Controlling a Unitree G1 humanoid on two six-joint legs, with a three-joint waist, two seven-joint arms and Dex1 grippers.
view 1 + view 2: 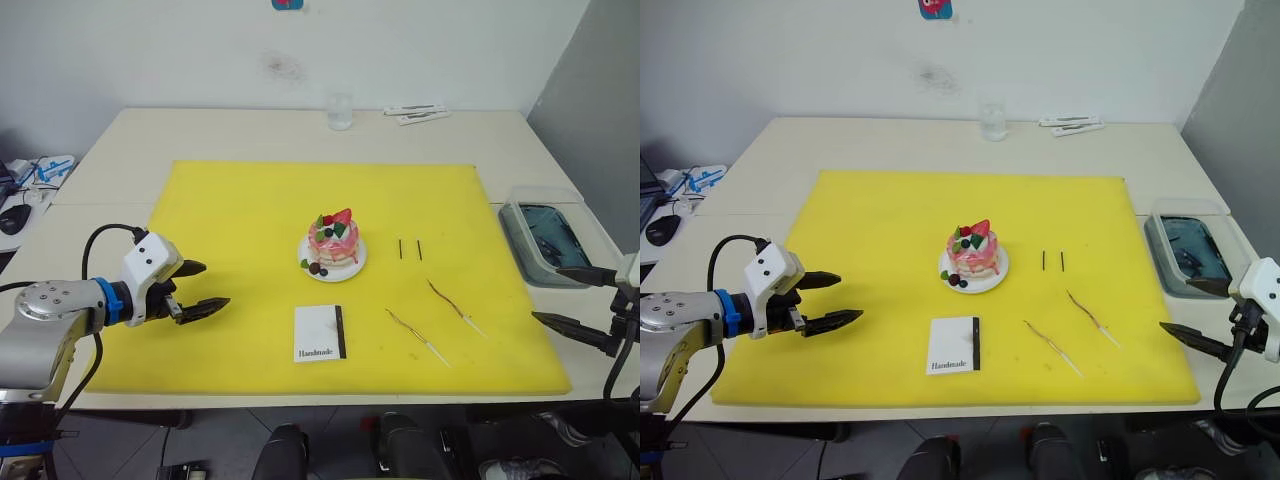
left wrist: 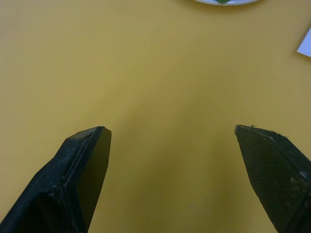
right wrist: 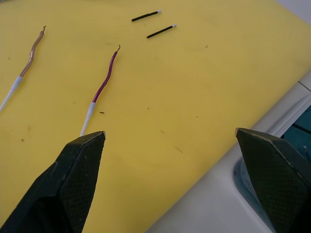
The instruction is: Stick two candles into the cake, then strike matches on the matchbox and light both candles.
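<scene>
Cake [image 1: 334, 243] sits on small white plate, centre of yellow mat [image 1: 240, 210] on tabletop [image 1: 210, 130]. Matchbox [image 1: 320, 332] lies flat just in front of cake. Two matches [image 1: 409, 249] lie side by side right of cake. Two candles [image 1: 440, 318] lie nearer front edge, right of matchbox. Left gripper [image 1: 198, 286] hovers over mat's left part, fingers spread, empty, well apart from cake. Right gripper [image 1: 572, 297] at mat's right edge, fingers spread, empty, candles near. Dark tray [image 1: 545, 240] beside it.
</scene>
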